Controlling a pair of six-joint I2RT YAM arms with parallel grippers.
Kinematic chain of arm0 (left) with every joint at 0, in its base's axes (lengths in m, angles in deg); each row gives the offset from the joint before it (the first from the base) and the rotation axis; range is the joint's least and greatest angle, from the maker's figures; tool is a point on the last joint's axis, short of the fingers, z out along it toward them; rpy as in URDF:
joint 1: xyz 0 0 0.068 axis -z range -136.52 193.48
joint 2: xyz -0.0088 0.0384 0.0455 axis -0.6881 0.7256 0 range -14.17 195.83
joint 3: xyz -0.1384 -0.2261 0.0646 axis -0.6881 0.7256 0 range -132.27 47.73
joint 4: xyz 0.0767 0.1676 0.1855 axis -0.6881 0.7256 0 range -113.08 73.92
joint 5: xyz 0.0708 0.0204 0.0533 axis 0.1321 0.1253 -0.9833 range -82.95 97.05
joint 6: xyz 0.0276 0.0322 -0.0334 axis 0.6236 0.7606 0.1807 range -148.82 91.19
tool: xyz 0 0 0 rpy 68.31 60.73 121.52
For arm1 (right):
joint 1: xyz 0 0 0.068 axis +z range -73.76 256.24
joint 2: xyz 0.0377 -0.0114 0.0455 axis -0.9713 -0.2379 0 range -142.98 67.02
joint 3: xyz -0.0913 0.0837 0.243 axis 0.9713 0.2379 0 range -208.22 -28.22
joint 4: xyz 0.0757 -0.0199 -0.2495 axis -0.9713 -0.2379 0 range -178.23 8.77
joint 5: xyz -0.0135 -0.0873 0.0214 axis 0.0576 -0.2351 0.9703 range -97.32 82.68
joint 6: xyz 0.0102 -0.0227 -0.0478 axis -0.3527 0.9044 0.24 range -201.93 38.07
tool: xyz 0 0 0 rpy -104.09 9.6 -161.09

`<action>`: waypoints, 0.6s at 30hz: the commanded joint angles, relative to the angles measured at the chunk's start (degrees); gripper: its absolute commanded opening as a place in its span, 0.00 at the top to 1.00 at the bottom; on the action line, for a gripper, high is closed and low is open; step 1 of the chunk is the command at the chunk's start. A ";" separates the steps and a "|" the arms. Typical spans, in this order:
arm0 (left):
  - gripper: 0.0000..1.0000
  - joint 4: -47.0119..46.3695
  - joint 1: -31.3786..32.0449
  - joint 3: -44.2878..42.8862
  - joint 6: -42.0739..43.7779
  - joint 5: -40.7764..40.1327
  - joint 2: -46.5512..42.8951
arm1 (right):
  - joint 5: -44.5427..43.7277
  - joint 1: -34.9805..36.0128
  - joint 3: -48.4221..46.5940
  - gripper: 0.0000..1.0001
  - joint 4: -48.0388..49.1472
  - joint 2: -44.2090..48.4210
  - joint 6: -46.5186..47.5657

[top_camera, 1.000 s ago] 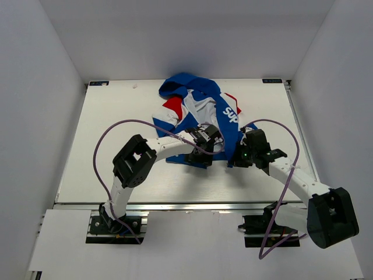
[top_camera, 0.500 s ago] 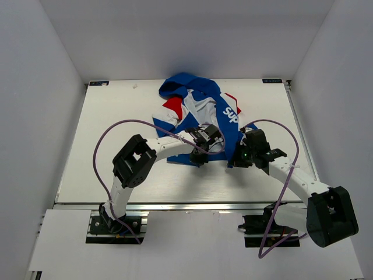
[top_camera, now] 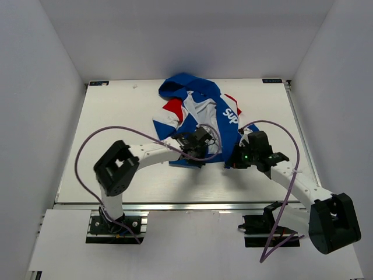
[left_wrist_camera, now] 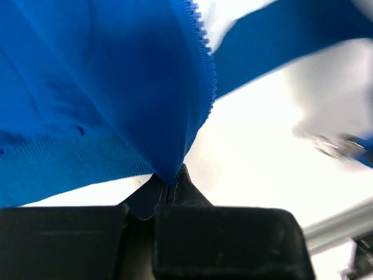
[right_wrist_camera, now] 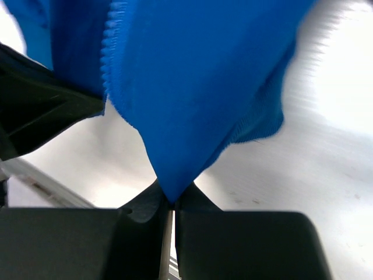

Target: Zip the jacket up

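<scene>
Nearest the bases, the left arm has swung its elbow down and outward over the last second, and the left gripper [left_wrist_camera: 169,184] has gone from spread to pinched. Its fingers now meet on a peak of blue hem, lifted off the table [top_camera: 116,105]. The right gripper [right_wrist_camera: 170,201] has not changed and stays clamped on its own peak of blue hem, just beside the left one.

Both bottom corners of the jacket [top_camera: 204,111] are therefore in hand. My judgement is that the grasping stage is done and the next job is bringing the two front edges together at the bottom, since the front lies open with white lining showing.

The jacket lies on the middle of the table, hem toward the arms and hood toward the far wall.

- Two arms
- Two grippers, both closed on fabric
- One jacket
- Two purple cables [top_camera: 87,151], one looping from each arm
- Two rows of zipper teeth [left_wrist_camera: 204,52], one in each wrist view
- One small blurred metal piece [left_wrist_camera: 329,144], possibly the slider, though it is too smeared to say
</scene>
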 commanded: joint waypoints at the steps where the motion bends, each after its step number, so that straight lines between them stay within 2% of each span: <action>1: 1.00 -12.64 0.23 8.06 1.56 4.45 -12.49 | 7.36 -0.33 1.06 1.00 5.44 2.76 3.75; 6: 1.00 -28.37 -0.12 22.76 1.30 8.24 -25.42 | 21.16 -0.68 4.92 1.00 15.26 7.59 5.00; 8: 1.00 -31.37 -0.38 25.40 1.21 9.12 -28.16 | 24.59 -0.86 5.72 1.00 18.62 8.13 4.82; 12: 1.00 -43.04 -0.65 32.35 -0.45 11.84 -33.88 | 33.03 -0.86 5.20 1.00 24.25 7.34 3.86; 18: 1.00 -49.05 -1.27 37.72 -2.21 12.99 -38.10 | 42.88 -1.04 2.91 1.00 26.97 5.32 1.67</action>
